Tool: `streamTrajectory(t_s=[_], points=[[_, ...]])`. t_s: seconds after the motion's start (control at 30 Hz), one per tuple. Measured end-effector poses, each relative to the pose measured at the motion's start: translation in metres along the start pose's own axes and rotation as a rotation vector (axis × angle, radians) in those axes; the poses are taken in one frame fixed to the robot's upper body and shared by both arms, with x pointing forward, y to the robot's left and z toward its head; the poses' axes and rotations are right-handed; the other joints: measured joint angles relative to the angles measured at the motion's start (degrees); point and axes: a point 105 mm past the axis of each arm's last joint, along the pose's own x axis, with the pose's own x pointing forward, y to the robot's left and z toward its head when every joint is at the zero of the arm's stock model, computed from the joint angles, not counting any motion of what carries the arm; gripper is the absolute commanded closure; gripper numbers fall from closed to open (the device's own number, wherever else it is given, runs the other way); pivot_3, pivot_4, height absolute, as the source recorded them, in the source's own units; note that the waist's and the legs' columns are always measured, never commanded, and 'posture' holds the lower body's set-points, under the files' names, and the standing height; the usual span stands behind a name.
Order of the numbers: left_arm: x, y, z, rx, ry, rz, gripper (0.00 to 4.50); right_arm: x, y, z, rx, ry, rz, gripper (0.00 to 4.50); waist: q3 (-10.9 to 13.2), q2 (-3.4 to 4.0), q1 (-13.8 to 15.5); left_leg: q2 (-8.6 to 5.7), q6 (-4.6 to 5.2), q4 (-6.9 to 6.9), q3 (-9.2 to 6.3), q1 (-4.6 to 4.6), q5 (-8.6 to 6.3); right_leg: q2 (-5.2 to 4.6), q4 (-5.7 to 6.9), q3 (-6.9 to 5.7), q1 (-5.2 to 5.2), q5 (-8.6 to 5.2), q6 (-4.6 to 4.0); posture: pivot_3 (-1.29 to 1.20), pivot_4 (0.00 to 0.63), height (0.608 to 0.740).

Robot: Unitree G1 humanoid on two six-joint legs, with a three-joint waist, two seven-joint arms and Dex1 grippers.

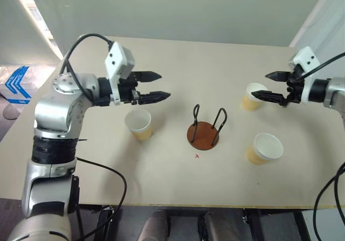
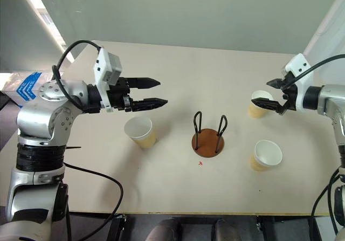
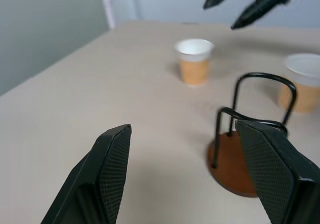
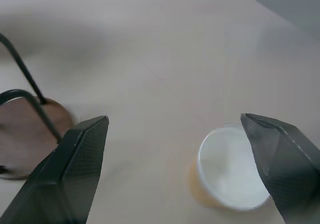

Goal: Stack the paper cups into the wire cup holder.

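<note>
Three paper cups stand upright on the table: one at the left (image 1: pixel 139 124), one at the far right (image 1: pixel 252 97) and one at the near right (image 1: pixel 264 148). Between them stands the wire cup holder (image 1: pixel 205 129), a reddish-brown disc with two black wire loops and nothing in it. My left gripper (image 1: pixel 164 85) hovers open and empty above the table, just behind the left cup. Over at the right, my right gripper (image 1: pixel 260 84) is open and empty, raised over the far right cup (image 4: pixel 227 174), with the holder (image 4: pixel 25 126) off to one side.
The pale table (image 1: pixel 178 63) is bare behind the holder. Its front edge (image 1: pixel 178 204) runs well below the cups. A wall rises behind the table's far edge. A small red mark (image 1: pixel 197 156) lies just in front of the holder.
</note>
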Motion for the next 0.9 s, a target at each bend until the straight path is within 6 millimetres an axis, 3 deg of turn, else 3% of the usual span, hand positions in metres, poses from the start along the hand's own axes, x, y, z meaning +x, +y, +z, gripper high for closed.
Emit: streamTrajectory(t_s=[0.2,0.37,0.53,0.67,0.9], points=[[-0.015,0.004,-0.012,-0.077,-0.009,0.081,0.88,0.02,-0.015,-0.023,-0.158,0.13,-0.015,0.0,0.01,0.01,-0.03,0.01,-0.02,-0.06,-0.01,-0.14,0.01,0.0,0.01,-0.01,-0.21,0.04,-0.1,0.0,0.15,0.74],[-0.02,-0.001,-0.021,-0.098,0.017,0.083,0.88,0.024,-0.021,-0.05,-0.18,0.237,-0.002,0.0,0.02,0.02,0.18,0.01,-0.09,-0.11,0.0,-0.22,0.04,0.0,0.03,-0.01,-0.3,0.05,-0.16,0.0,0.15,0.74],[-0.023,-0.002,-0.022,-0.092,0.037,0.081,0.88,0.027,-0.024,-0.062,-0.187,0.289,0.007,0.0,0.02,0.03,0.12,0.01,-0.25,-0.2,0.0,-0.22,0.12,0.0,0.09,-0.01,-0.36,0.1,-0.29,0.0,0.15,0.74],[-0.02,-0.005,-0.024,-0.088,0.053,0.047,0.84,0.038,-0.021,-0.064,-0.185,0.288,0.026,0.95,0.02,0.03,0.08,0.02,-0.41,-0.36,-0.01,-0.22,0.22,0.0,0.1,-0.01,-0.47,0.2,-0.45,0.0,0.15,0.74],[-0.011,-0.008,-0.027,-0.079,0.081,-0.034,0.84,0.051,-0.014,-0.065,-0.206,0.279,0.06,3.45,0.02,0.03,0.24,0.03,-0.59,-0.69,-0.05,-0.23,0.34,0.0,0.12,-0.04,-0.62,0.26,-0.55,0.0,0.15,0.74]])
